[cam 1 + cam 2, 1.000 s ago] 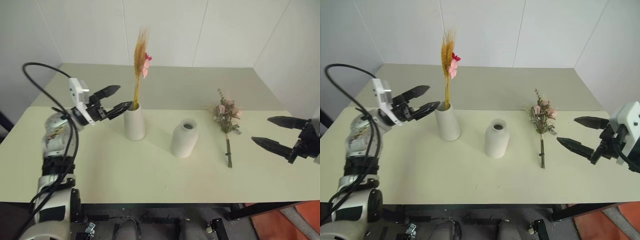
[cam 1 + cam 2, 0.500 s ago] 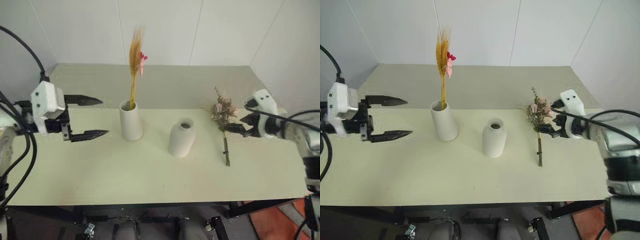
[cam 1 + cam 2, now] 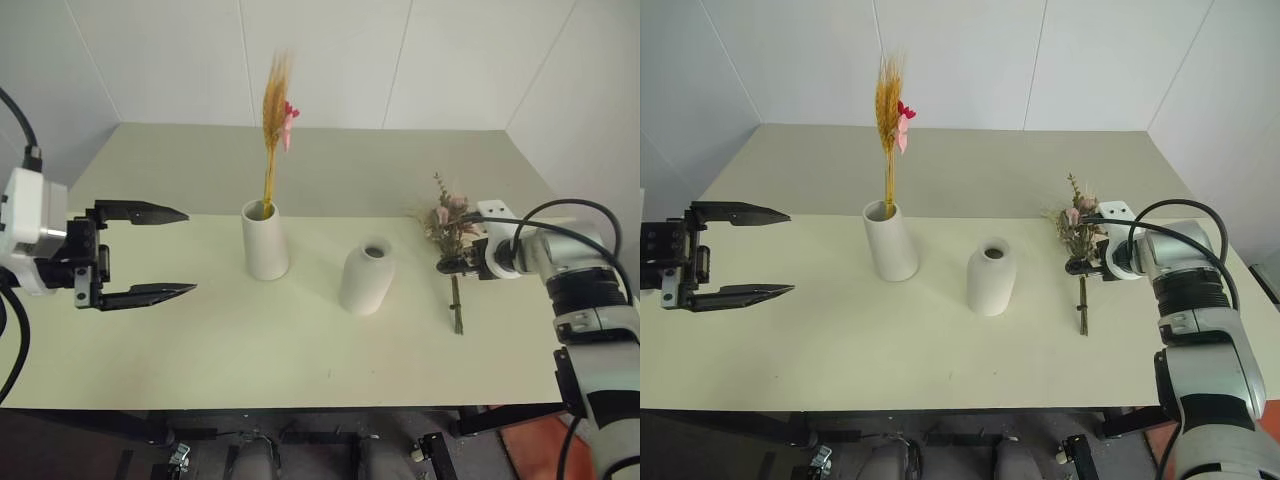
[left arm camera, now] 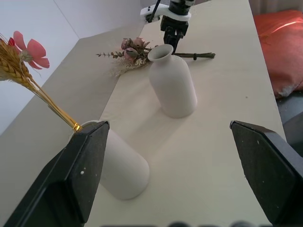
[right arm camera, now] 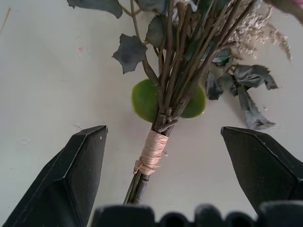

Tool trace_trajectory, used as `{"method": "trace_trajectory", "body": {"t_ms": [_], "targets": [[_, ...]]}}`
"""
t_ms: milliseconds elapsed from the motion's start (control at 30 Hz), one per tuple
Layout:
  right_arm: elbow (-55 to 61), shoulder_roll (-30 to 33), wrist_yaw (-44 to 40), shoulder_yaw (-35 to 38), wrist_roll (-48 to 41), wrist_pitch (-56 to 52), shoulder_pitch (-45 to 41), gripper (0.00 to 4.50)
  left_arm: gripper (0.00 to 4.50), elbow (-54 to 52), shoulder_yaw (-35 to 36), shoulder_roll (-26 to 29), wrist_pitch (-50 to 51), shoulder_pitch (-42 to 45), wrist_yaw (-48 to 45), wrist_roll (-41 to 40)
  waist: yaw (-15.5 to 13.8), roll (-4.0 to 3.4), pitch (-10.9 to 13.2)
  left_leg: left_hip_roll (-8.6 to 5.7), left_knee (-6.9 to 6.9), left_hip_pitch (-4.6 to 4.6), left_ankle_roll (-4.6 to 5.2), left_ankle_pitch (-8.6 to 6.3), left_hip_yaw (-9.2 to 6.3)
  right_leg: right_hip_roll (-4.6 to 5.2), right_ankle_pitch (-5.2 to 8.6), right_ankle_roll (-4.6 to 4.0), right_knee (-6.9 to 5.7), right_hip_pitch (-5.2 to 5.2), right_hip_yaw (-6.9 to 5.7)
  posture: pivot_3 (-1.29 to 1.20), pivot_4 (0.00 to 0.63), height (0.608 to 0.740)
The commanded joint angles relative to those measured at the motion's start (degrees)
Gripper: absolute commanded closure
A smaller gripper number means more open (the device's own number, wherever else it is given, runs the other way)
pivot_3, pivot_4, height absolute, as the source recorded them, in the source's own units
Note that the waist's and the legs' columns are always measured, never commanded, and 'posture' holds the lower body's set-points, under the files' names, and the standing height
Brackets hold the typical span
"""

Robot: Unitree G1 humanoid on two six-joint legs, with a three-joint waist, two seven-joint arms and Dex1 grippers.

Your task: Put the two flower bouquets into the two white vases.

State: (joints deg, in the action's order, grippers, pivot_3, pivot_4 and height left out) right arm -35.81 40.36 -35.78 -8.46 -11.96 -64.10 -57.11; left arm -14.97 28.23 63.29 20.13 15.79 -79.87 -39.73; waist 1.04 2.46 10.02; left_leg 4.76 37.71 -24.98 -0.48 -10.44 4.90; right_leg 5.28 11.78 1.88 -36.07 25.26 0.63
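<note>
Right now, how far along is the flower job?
Done: the golden plume stands in the cone vase. In hand: the open right gripper straddles the pink bouquet's stem on the table. Left: gripping it and placing it into the empty bottle vase.

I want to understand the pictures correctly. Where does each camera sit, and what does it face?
Head views: above the table, looking down at both vases; both arms show.
Left wrist view: looks between open left gripper at bottle vase and cone vase.
Right wrist view: open right gripper straddles pink bouquet.
Shared: left wrist view also sees that bouquet.
</note>
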Motion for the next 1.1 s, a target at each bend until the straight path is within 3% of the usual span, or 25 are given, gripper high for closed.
{"method": "trace_trajectory", "body": {"t_ms": [33, 367, 500, 600, 733, 800, 900, 1100], "targets": [[-1.5, -0.3, -1.7, 0.6, 0.9, 1.5, -2.0, 0.9, 0.0, -0.4, 2.0, 0.0, -1.4, -0.8, 0.7, 0.4, 0.0, 0.0, 0.0, 0.01, 0.0, 0.0, 0.0, 0.0, 0.0, -0.01, 0.0, 0.0, 0.0, 0.0, 0.0, 0.0, 0.15, 0.74], [-9.2, -2.4, 1.6, 3.1, 3.3, 4.0, -4.2, 4.28, 0.0, -0.1, 3.3, -0.3, -2.5, -2.7, 1.1, 0.3, 0.1, -0.01, 0.0, 0.01, 0.0, 0.01, 0.0, 0.0, 0.0, -0.01, 0.0, 0.0, 0.0, 0.0, -0.01, 0.0, 0.15, 0.74], [-7.5, -3.3, 7.3, 8.3, 2.6, 7.3, -3.5, 4.29, 0.0, 0.2, 3.8, -0.5, -2.5, -3.1, 1.4, 0.2, 0.1, -0.01, 0.0, 0.01, 0.0, 0.01, 0.0, 0.0, 0.0, 0.0, -0.01, 0.0, 0.0, -0.01, -0.01, 0.0, 0.15, 0.74], [4.2, -7.2, 18.7, 17.9, 2.2, 28.7, 3.7, 4.29, 0.0, 0.7, 5.1, -0.9, -2.3, -4.0, 2.5, 0.5, 0.0, -0.01, 0.0, 0.02, -0.03, 0.0, 0.0, 0.0, 0.0, -0.01, 0.0, 0.01, 0.01, 0.0, -0.02, 0.0, 0.15, 0.74], [19.2, -11.1, 21.5, 23.6, 0.6, 48.6, 11.4, 4.29, 0.0, 0.5, 7.3, -2.3, -1.4, -6.3, 3.6, -0.7, 0.0, -0.07, 0.0, 0.02, -0.14, -0.01, -0.01, 0.0, 0.01, -0.02, 0.02, 0.04, 0.01, 0.07, -0.01, 0.0, 0.15, 0.74], [26.1, -14.8, 19.6, 30.0, -8.8, 49.4, 12.5, 4.29, 0.0, 0.9, 8.3, -3.3, -0.8, -6.8, 4.1, -2.0, 0.1, -0.09, 0.0, 0.03, -0.15, 0.0, -0.01, 0.01, 0.01, -0.03, 0.01, 0.04, -0.01, 0.07, -0.01, 0.0, 0.15, 0.74], [36.8, -15.5, 7.7, 35.7, -25.8, 45.9, 15.6, 4.29, 0.0, 2.0, 9.3, -4.6, 0.3, -7.2, 5.0, -3.5, 0.0, -0.1, 0.0, 0.07, -0.14, 0.05, -0.01, 0.01, -0.01, -0.06, 0.0, 0.03, -0.04, 0.01, -0.01, 0.0, 0.15, 0.74], [47.0, -14.3, 2.4, 34.7, -37.8, 40.2, 18.6, 4.29, 0.0, 2.7, 8.2, -4.4, -1.0, -8.4, 4.9, -1.5, -0.1, -0.1, 0.0, 0.09, -0.14, 0.35, -0.01, 0.0, 0.05, -0.03, 0.01, 0.0, 0.0, -0.26, -0.03, 0.0, 0.15, 0.74]]}}
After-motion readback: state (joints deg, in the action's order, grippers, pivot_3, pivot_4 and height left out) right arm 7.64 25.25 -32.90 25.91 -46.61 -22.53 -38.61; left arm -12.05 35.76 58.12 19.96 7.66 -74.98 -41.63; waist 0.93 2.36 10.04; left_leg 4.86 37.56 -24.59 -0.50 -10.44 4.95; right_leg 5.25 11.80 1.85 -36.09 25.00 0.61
